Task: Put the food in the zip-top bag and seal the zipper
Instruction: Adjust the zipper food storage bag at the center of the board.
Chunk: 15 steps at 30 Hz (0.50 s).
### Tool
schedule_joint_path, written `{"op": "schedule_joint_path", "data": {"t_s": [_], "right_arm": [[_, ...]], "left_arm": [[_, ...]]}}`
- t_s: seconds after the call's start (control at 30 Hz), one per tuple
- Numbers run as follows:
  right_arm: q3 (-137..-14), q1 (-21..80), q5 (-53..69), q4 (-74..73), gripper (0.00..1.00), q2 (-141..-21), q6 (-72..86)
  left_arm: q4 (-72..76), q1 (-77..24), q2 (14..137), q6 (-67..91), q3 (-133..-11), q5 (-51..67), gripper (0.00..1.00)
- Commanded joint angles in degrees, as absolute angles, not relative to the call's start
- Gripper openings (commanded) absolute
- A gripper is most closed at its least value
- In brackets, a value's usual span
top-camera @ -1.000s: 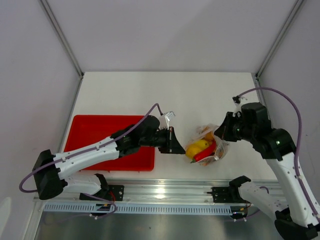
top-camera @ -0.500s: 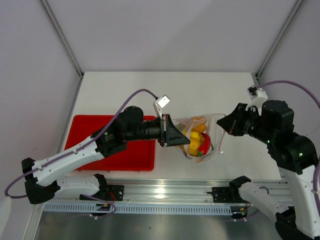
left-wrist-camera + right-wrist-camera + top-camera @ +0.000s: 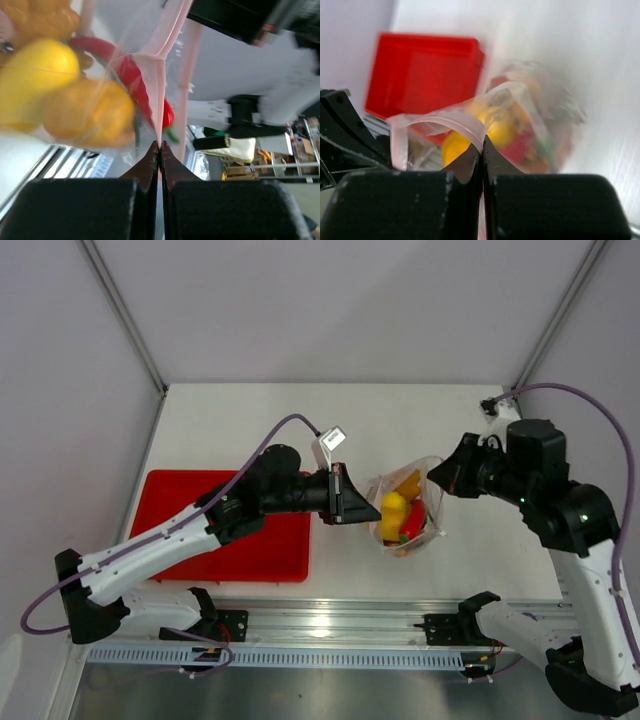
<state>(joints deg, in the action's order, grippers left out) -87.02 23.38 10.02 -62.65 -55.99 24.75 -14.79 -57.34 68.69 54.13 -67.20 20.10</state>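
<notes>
The clear zip-top bag (image 3: 404, 508) hangs lifted between my two grippers, its mouth held open. Inside lie the food: a yellow lemon (image 3: 393, 512), a red chili (image 3: 417, 522) and an orange-brown wedge (image 3: 408, 483). My left gripper (image 3: 368, 506) is shut on the bag's left mouth edge; in the left wrist view the pink-red zipper (image 3: 161, 80) runs into its closed tips (image 3: 160, 145), with lemon (image 3: 37, 70) and chili (image 3: 131, 75) behind. My right gripper (image 3: 436, 480) is shut on the right mouth edge; the zipper strip (image 3: 455, 122) curls over its tips (image 3: 482, 142).
A red rectangular tray (image 3: 190, 510) lies on the white table at the left, under my left arm; it also shows in the right wrist view (image 3: 420, 70). A metal rail (image 3: 330, 625) runs along the near edge.
Both grippers lifted the bag higher above the table. In the last half second my right gripper came closer to the left, and the mouth rounded open.
</notes>
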Motion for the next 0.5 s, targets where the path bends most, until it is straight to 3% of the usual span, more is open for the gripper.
{"op": "schedule_joint_path", "data": {"t_s": [0.0, 0.23, 0.37, 0.47], "right_arm": [[-92.6, 23.3, 13.4, -61.1, 0.0, -52.9, 25.4], [-76.1, 23.2, 13.9, -54.8, 0.0, -53.4, 25.5], [-72.7, 23.2, 13.9, -53.8, 0.0, -54.8, 25.0], [-77.3, 23.2, 14.3, -55.1, 0.0, -54.1, 23.6]], "left_arm": [[-10.2, -60.5, 63.5, 53.3, -71.5, 19.9, 0.01], [3.6, -55.9, 66.3, 67.0, -51.8, 25.3, 0.01], [2.8, -55.2, 68.1, 66.9, -52.5, 24.6, 0.01], [0.4, -55.5, 67.8, 65.2, -57.7, 24.4, 0.01]]}}
